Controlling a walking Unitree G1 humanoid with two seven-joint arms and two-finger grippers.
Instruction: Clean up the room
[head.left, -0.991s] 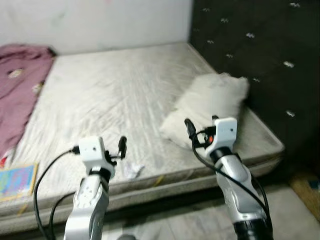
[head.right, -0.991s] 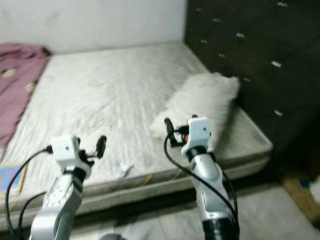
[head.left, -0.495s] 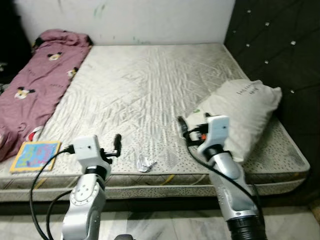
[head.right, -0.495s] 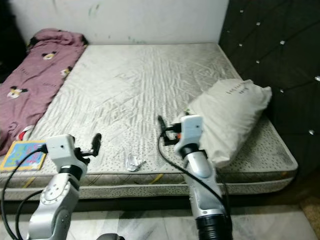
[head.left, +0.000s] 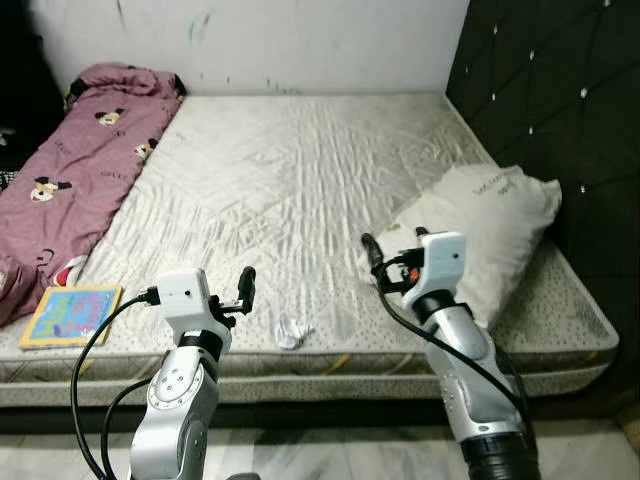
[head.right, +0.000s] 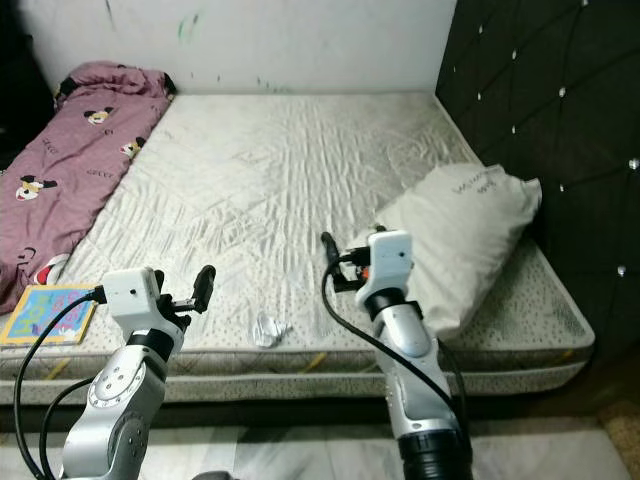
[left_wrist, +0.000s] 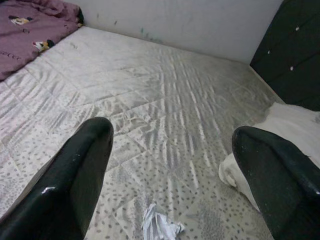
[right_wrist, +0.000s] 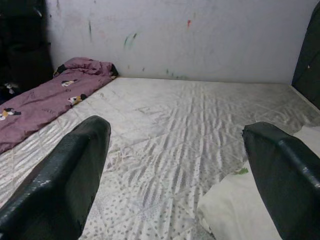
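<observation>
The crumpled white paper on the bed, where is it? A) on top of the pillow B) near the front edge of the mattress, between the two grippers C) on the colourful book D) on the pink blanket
B: the crumpled white paper lies on the mattress near its front edge, between the left gripper and the right gripper.

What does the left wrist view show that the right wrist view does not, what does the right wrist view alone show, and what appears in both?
Left wrist view alone: the crumpled white paper scrap on the mattress between the open left gripper fingers. Right wrist view alone: a red mark on the white wall, seen past the open right gripper. Shared: the quilted mattress, the maroon cartoon blanket, the white pillow and the dark padded headboard.
</observation>
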